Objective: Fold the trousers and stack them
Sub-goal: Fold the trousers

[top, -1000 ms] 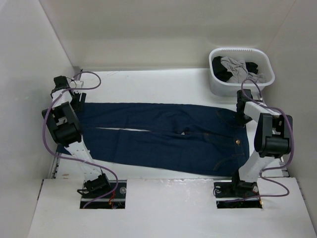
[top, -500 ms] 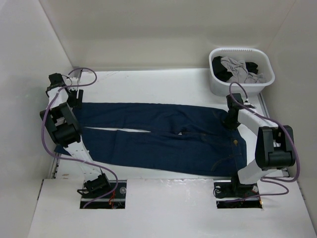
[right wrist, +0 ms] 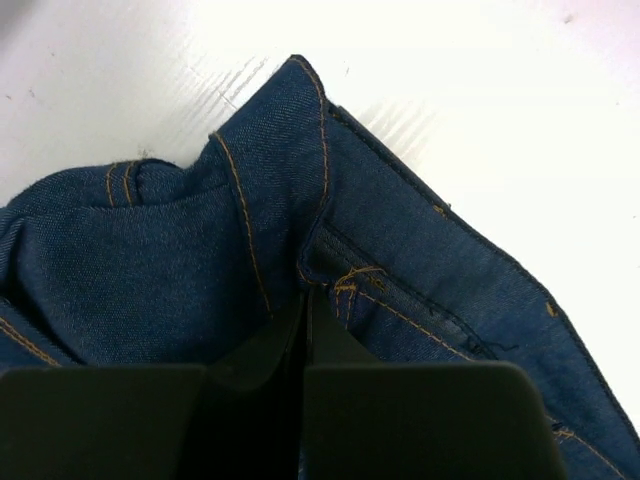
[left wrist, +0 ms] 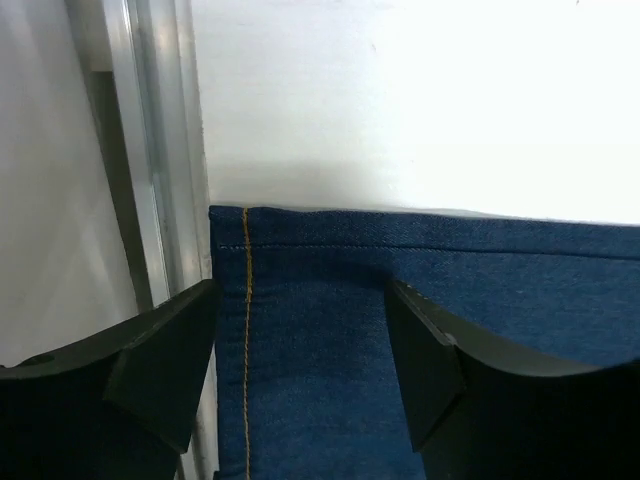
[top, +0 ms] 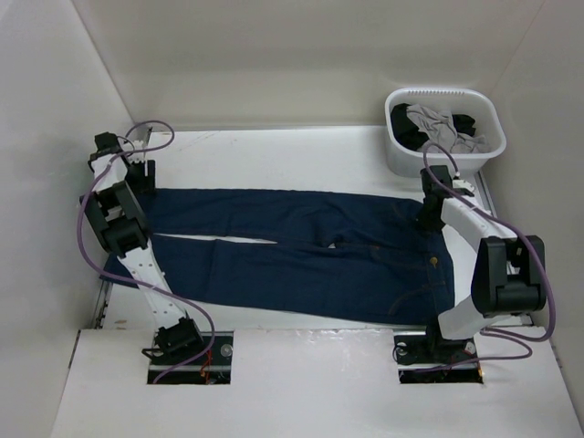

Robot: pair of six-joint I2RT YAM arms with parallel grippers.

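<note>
The trousers point(top: 301, 251) lie spread flat across the middle of the top view. The two long legs run side by side toward the left of the frame and the waist sits at the right. A thin sliver of white table point(top: 274, 155) shows between the legs on the left half. The denim is dark navy with orange stitching.

At the upper left corner of the cloth, the left gripper point(top: 144, 175) is down at the hem of the upper leg. In its own wrist view the left gripper point(left wrist: 300, 345) has its jaws spread wide, with the black fingers point(left wrist: 160, 370) standing either side of the hem corner of the trousers point(left wrist: 480, 300). A line of orange thread runs down just inside the left finger. Nothing is pinched there. A metal rail point(left wrist: 160, 150) runs up the left of that view, beside the cloth's edge.

At the right, the right gripper point(top: 429, 217) is at the upper corner of the waist. In its wrist view the right gripper point(right wrist: 305, 345) has its jaws pressed together on the waistband of the trousers point(right wrist: 150, 270), and the denim is bunched up at the tips.

A white basket point(top: 401, 162) stands in the upper right, just behind the waist, holding grey, white and black garments point(top: 440, 128). Purple cables point(top: 87, 233) loop along both arms.
</note>
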